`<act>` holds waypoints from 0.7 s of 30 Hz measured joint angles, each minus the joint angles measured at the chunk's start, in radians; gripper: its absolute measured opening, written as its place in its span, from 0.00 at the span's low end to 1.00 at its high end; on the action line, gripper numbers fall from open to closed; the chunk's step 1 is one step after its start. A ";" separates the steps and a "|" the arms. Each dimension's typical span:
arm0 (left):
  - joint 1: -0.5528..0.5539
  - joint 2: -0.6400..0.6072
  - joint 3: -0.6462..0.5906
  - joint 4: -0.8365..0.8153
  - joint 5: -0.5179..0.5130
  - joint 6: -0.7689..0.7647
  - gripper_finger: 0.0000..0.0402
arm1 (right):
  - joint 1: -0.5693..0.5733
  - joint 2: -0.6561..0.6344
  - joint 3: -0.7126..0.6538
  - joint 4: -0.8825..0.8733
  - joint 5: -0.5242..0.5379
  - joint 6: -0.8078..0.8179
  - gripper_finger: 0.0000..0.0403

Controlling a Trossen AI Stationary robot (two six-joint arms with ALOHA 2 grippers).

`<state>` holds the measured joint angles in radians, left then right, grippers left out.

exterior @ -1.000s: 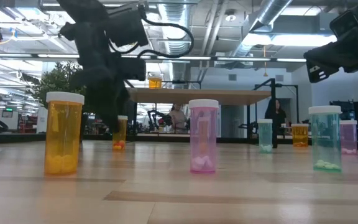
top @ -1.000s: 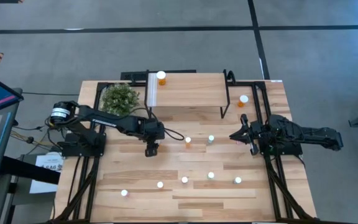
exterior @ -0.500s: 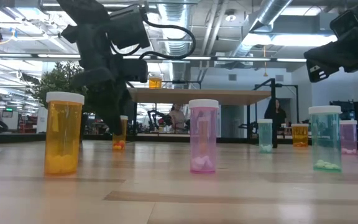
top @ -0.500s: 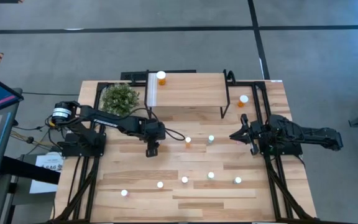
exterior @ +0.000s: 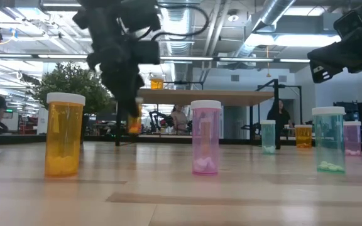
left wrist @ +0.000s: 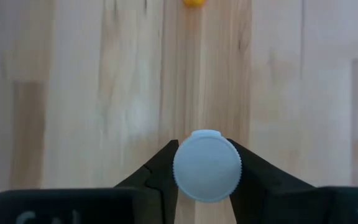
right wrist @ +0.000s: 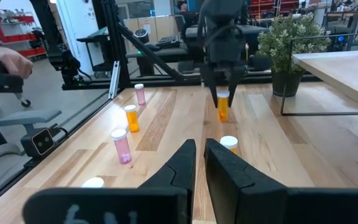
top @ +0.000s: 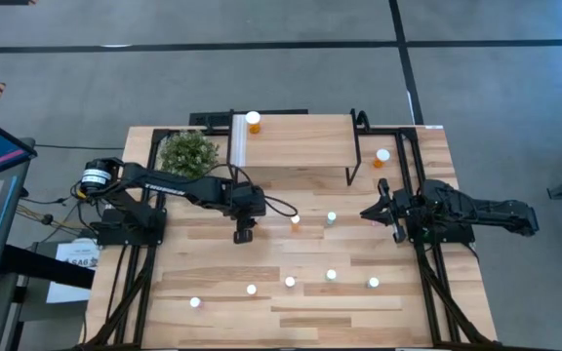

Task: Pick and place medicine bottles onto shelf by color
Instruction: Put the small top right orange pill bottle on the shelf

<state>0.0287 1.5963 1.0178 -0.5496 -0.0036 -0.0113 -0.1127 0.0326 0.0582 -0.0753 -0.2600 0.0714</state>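
My left gripper (top: 244,234) is over the table's middle, in front of the shelf (top: 301,146), and is shut on a small orange bottle (exterior: 134,120) with a white cap (left wrist: 207,165). It also shows in the right wrist view (right wrist: 223,107). One orange bottle (top: 253,121) stands on the shelf's far left corner. Other bottles stand upright on the table: an orange one (top: 295,222) and a green one (top: 331,218) at mid-table, and several in a near row (top: 290,282). My right gripper (top: 371,213) waits at the right, shut and empty. My left gripper pinches the orange bottle just below its white cap (left wrist: 207,186), between its two fingers (left wrist: 160,171), one on each side. The fingers come from above, pointing down. The bottle hangs upright below them, lifted clear of the table.
A potted plant (top: 188,153) stands left of the shelf. Another orange bottle (top: 382,156) stands right of the shelf by its black legs (top: 354,161). In the low view, orange (exterior: 65,135), pink (exterior: 205,137) and green (exterior: 329,139) bottles stand near.
My left gripper has risen a little and moved toward the table's right edge. The orange bottle in its fingers stood on the table before; now it is lifted clear and stays upright.
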 joint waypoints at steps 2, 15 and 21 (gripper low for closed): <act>0.010 0.000 0.031 -0.026 0.000 0.014 0.25 | 0.000 0.000 0.000 0.000 0.000 0.000 0.15; 0.137 0.000 0.278 -0.204 -0.003 0.140 0.25 | 0.000 0.000 0.000 0.000 0.000 0.000 0.15; 0.228 -0.005 0.307 -0.207 0.052 0.169 0.25 | 0.000 0.000 0.000 0.000 0.000 0.000 0.15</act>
<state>0.2570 1.5912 1.3247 -0.7570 0.0483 0.1576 -0.1123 0.0326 0.0582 -0.0753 -0.2600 0.0715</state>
